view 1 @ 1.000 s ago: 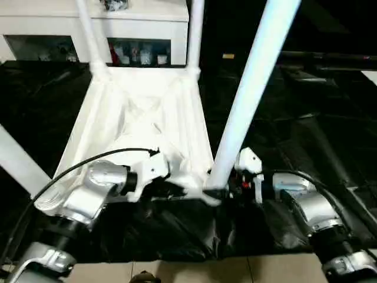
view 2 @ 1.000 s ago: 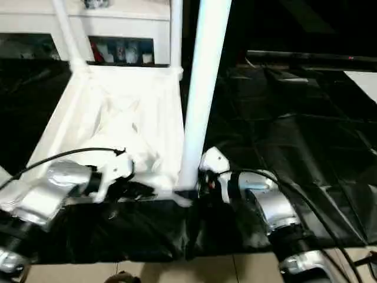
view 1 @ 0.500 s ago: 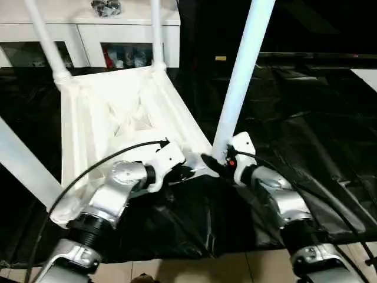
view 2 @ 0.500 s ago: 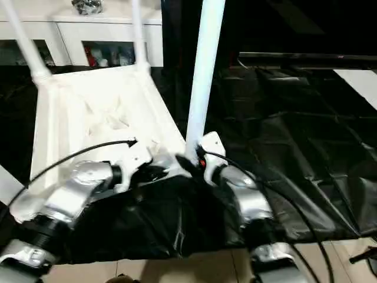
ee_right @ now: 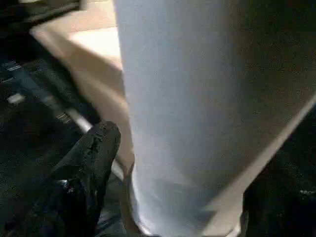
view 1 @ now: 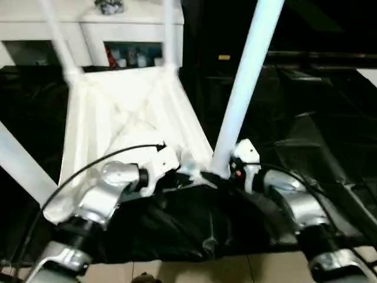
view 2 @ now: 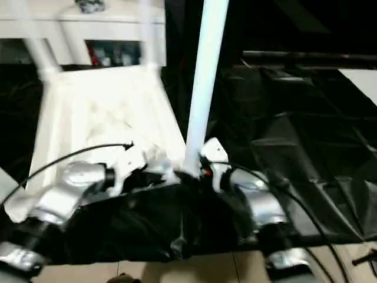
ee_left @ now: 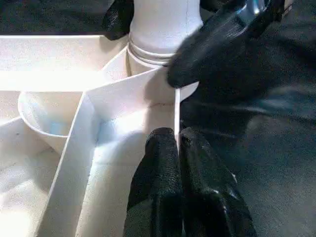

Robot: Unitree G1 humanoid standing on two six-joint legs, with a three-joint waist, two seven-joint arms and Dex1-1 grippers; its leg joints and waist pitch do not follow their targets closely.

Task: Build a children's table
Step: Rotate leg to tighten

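Observation:
The children's table lies upside down on a black sheet, its white rimmed underside [view 1: 123, 100] facing up. White legs stand in its corner sockets: two at the far corners [view 1: 59, 35] [view 1: 171, 35], one at the near left [view 1: 17, 159] and one at the near right [view 1: 241, 88]. My left gripper [ee_left: 177, 143] is shut on the thin rim [ee_left: 177, 106] beside the near right socket. My right gripper [view 1: 221, 177] sits at the base of the near right leg [ee_right: 197, 113]. One of its fingers [ee_right: 89, 168] stands on each side of the leg, with a small gap showing, so it is open.
A white cabinet [view 1: 118, 23] with glass doors stands behind the table. The crumpled black sheet [view 1: 306, 106] covers the floor to the right and in front. Pale floor tiles [view 1: 177, 268] show at the near edge.
The table has shifted, while the camera barely moved. Both grippers stay at the table's near right corner, and the right fingers stand a little wider round the leg.

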